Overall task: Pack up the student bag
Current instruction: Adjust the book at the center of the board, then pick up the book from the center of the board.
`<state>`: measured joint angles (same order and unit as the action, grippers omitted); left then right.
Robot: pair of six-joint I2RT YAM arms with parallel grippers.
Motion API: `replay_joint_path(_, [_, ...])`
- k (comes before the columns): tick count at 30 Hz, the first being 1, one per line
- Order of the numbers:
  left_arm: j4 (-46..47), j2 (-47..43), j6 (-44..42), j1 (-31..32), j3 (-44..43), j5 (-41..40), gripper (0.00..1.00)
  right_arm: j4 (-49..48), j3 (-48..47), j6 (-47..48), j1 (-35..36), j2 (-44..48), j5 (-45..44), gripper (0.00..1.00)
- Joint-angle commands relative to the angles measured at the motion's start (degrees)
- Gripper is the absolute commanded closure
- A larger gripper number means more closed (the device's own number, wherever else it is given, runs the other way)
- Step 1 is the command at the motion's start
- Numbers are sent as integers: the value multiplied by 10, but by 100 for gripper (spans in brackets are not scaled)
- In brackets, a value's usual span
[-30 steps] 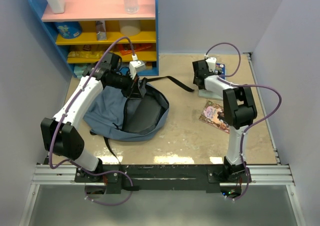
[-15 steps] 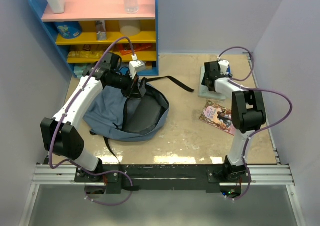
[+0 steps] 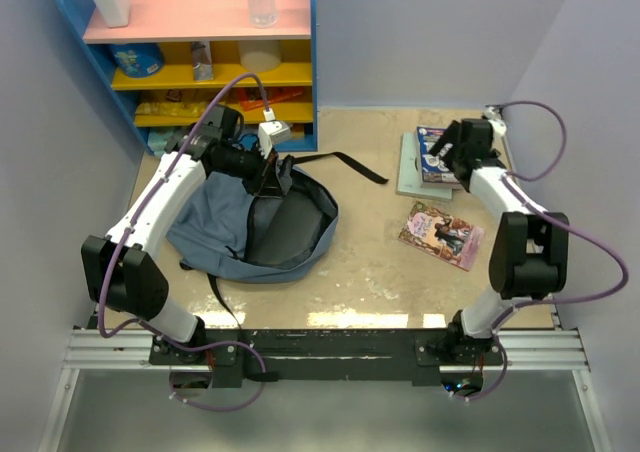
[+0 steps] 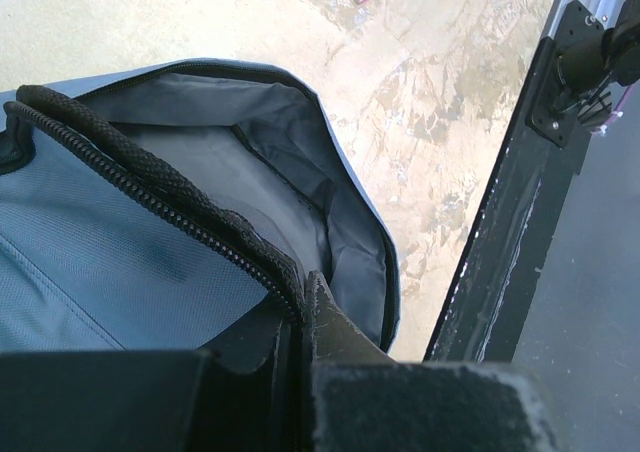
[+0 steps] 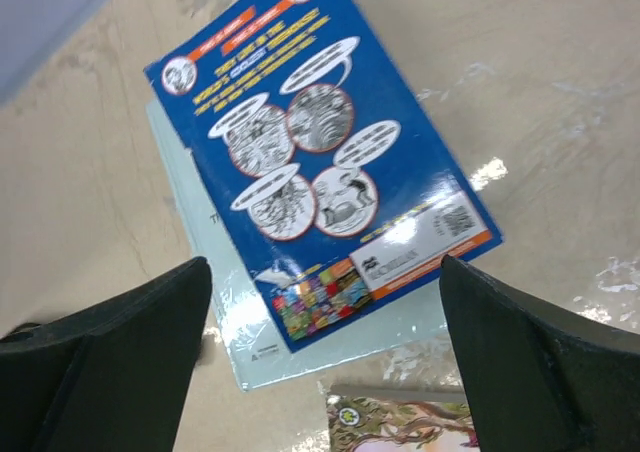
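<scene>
The student bag lies at the left, slate-blue, its mouth held open so the grey lining shows. My left gripper is shut on the bag's black zipper edge at the far rim, with the fingertips pinching it. My right gripper hangs open over a blue comic book that rests on a pale green book. Nothing is between its fingers. A pink illustrated book lies nearer on the table.
A blue shelf unit with bottles and packets stands at the back left. A black bag strap trails toward the books. Grey walls close both sides. The metal rail carries both arm bases at the near edge.
My right arm has swung to the right, uncovering the stacked books; its gripper now sits over them from the right side. The left arm and the bag have not moved.
</scene>
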<state>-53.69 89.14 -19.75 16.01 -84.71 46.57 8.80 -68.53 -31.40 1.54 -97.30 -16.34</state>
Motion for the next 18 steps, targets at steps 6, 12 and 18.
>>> replay_joint_path(6, [-2,-7,-8,-5,0,22,100,-168,149,-109,-147,39,207,1])
replay_joint_path(12, [-1,-6,-6,-5,-3,24,100,-249,184,-158,-208,-5,327,1])
replay_joint_path(18, [1,-4,-1,-5,-4,24,100,-314,209,-205,-225,-36,367,1])
